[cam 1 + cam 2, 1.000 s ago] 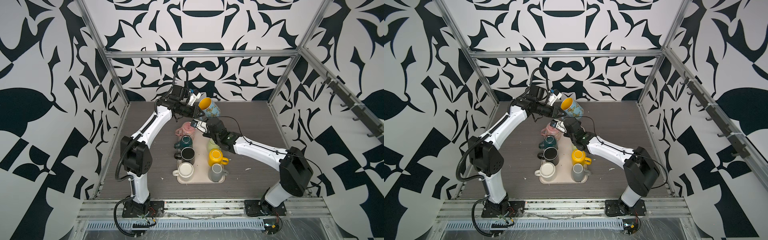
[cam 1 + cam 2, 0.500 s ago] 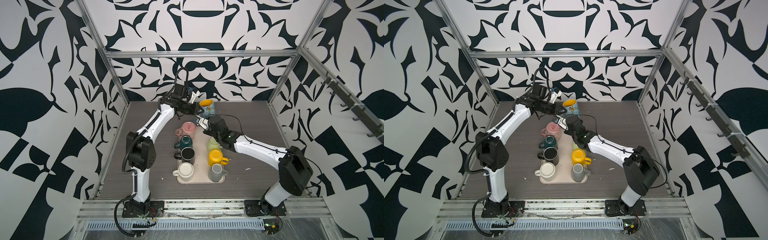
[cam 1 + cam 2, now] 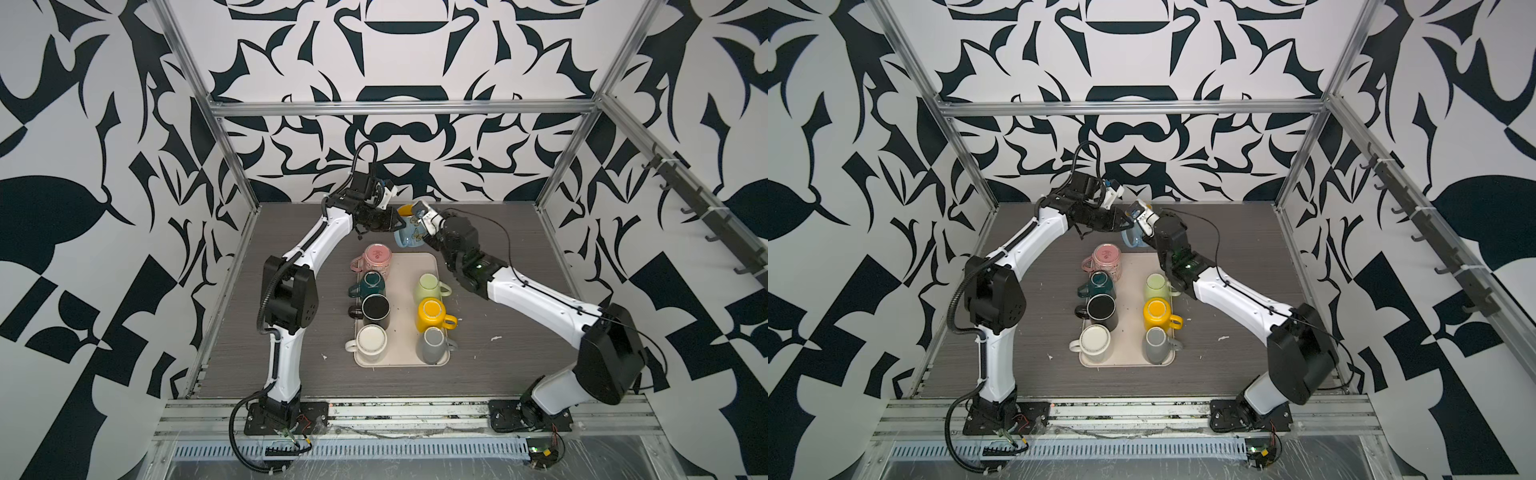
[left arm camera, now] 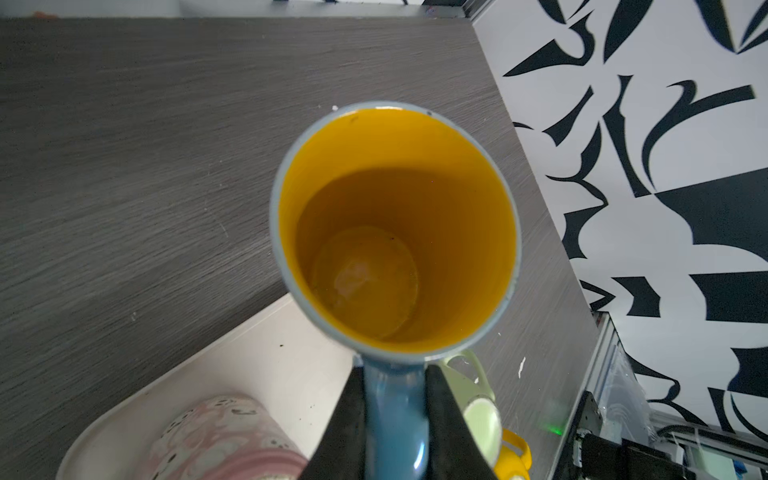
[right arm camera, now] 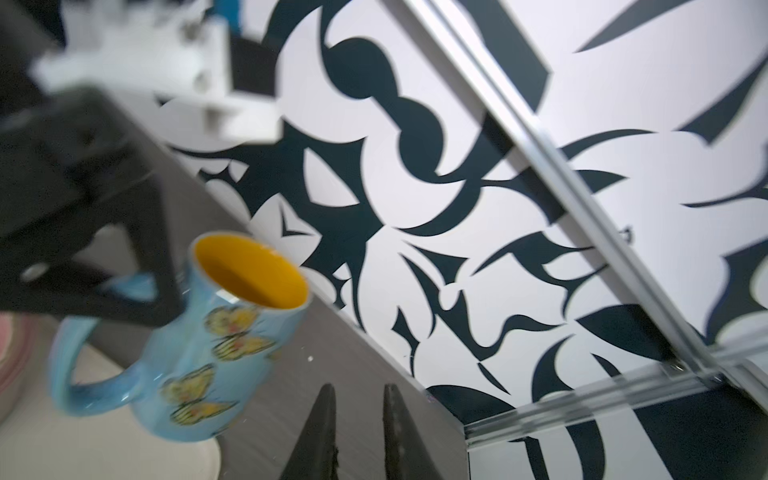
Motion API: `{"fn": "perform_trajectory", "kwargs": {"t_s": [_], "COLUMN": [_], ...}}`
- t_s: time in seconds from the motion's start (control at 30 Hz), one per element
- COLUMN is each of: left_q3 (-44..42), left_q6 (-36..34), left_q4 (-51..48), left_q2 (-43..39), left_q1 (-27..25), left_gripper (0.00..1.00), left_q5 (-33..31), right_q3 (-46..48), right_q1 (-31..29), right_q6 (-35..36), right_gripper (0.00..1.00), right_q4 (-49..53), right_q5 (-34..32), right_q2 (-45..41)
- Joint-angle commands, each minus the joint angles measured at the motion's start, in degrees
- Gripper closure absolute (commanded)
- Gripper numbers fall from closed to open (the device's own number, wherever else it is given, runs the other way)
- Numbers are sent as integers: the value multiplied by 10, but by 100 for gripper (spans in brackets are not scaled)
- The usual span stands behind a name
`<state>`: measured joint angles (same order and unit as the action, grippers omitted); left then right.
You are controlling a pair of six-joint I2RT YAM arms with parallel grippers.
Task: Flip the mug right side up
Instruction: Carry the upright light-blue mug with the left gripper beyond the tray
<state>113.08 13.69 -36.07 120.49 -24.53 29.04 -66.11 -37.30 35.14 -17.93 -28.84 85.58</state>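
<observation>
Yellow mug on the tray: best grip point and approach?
On the yellow mug, take the handle, coming from the right side of the tray in both top views. The handle juts past the tray edge, free, while the green mug and grey mug crowd the body.

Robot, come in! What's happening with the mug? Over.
Left gripper shut on handle of blue butterfly mug. Mug mouth-up, tilted, over beige tray corner. Right gripper slightly open, empty, beside it.

No lettering, brand, label or number can be read in any view. The blue mug [image 5: 199,340] bears only butterfly pictures, and the dark marks on the pink mug [image 3: 377,259] are too small to make out.
</observation>
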Motion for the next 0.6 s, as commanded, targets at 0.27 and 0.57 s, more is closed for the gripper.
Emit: {"fn": "perform_trajectory", "kwargs": {"t_s": [0.27,0.57], "left_q3": [48,-3], "left_q6": [29,-8], "left_q4": [126,161], "left_q2": [6,-37], "left_q1": [13,39], "left_gripper": [100,100], "left_q5": [-19,-160], "right_q3": [3,28], "right_q1": [-5,-5], "right_q6": [-62,-176], "right_gripper": [79,78], "right_q4": [-25,42], "right_q5": [-41,-38], "right_q2": [-48,-94]}}
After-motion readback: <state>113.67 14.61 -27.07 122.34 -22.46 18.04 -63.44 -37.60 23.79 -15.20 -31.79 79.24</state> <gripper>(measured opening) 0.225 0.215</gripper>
